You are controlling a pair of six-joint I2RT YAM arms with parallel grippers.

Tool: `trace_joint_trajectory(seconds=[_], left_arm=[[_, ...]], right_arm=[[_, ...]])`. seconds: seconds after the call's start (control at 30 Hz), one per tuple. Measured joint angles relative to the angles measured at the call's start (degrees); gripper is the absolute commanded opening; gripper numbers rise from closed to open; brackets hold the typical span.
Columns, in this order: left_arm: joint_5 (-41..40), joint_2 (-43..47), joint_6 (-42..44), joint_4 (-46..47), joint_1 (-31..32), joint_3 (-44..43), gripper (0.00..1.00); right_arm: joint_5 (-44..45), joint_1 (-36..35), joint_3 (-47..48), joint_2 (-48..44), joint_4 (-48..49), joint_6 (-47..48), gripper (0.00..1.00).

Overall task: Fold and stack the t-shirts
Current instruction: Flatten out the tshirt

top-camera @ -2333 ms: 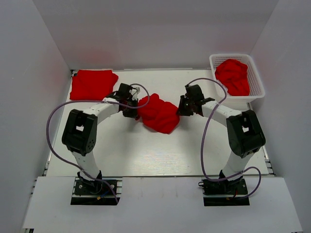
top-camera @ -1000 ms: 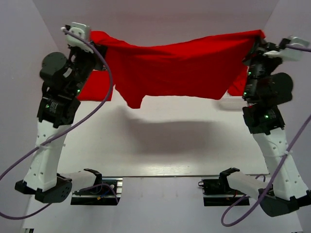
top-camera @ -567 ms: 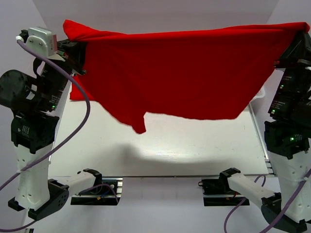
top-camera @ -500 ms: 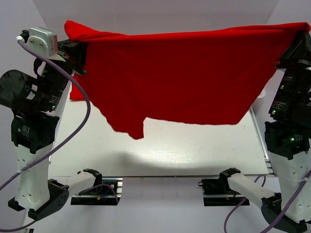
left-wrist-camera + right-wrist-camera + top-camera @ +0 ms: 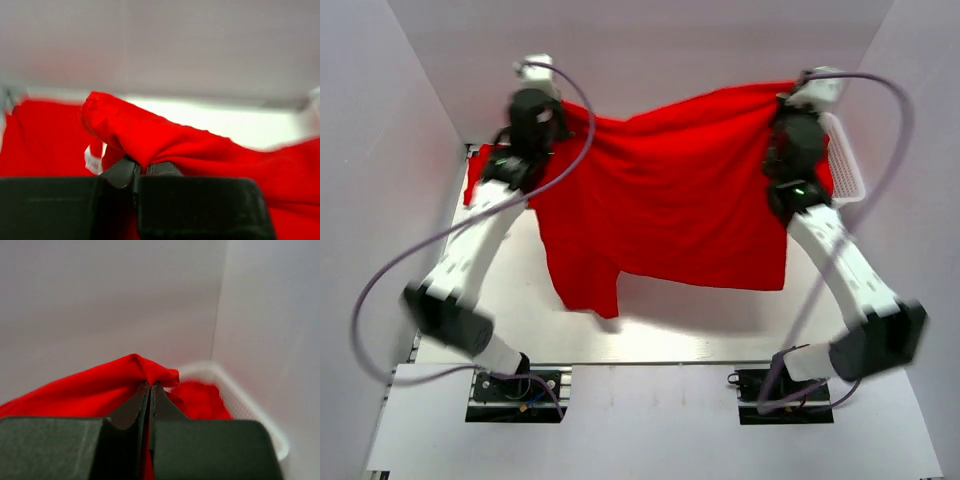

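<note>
A red t-shirt [image 5: 665,200] hangs spread between both grippers above the far half of the table, its lower hem and one sleeve drooping toward the table. My left gripper [image 5: 552,112] is shut on the shirt's upper left corner [image 5: 125,135]. My right gripper [image 5: 782,100] is shut on the upper right corner [image 5: 145,369]. A folded red shirt [image 5: 476,180] lies at the far left, mostly hidden behind the hanging one; it also shows in the left wrist view [image 5: 40,140]. More red shirt fabric [image 5: 202,397] fills the basket.
A white mesh basket [image 5: 848,170] stands at the far right against the wall, also in the right wrist view [image 5: 240,400]. White enclosure walls close the left, right and back. Purple cables loop from both arms.
Both arms have swung down and toward the back wall, carrying the stretched shirt with them. The shirt hangs lower and its hem now nears the table.
</note>
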State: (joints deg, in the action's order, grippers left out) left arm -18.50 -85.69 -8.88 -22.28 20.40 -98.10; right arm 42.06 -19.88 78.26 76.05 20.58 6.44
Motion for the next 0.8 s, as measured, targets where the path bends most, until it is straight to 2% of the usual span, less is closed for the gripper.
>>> trace_joint_trajectory(seconds=[0.17, 0.2, 0.23, 0.27, 0.3, 0.33, 0.43, 0.63, 0.8], left_arm=[[-1.70, -25.57, -4.76, -4.33, -2.08, -5.57, 0.00], [-1.75, -31.21, -5.42, -5.70, -2.67, -8.57, 0.08], [-1.70, -36.44, -5.90, -6.56, -3.23, -11.37, 0.43], [-1.46, -40.33, -6.08, -6.95, -3.69, -13.40, 0.71], [-0.72, -44.13, -6.38, -7.65, -4.33, -15.47, 0.95], [0.13, -46.99, -6.43, -7.67, -4.90, -16.61, 1.00], [3.21, -50.01, -6.47, -7.72, -6.32, -17.18, 1.00], [7.89, -49.05, -5.27, -3.98, -7.67, -22.08, 1.00], [9.75, -45.48, -4.17, -3.56, -7.10, -22.53, 1.00]], right_arm=[[-1.75, 3.08, 2.40, 21.49, -5.62, -7.54, 0.00], [-2.73, 3.85, 5.11, 26.47, -7.87, -8.70, 0.00], [-3.65, 4.46, 9.20, 32.26, -10.73, -9.60, 0.00], [-4.74, 4.70, 11.47, 35.23, -11.58, -10.21, 0.08], [-5.64, 5.18, 15.69, 39.74, -14.29, -10.67, 0.37], [-6.60, 5.51, 20.06, 43.82, -16.15, -11.19, 0.56], [-8.63, 6.01, 31.02, 52.30, -21.05, -11.28, 0.90], [-11.39, 6.10, 34.10, 53.35, -23.65, -10.32, 0.90], [-12.96, 5.92, 31.56, 48.89, -24.74, -9.77, 0.90]])
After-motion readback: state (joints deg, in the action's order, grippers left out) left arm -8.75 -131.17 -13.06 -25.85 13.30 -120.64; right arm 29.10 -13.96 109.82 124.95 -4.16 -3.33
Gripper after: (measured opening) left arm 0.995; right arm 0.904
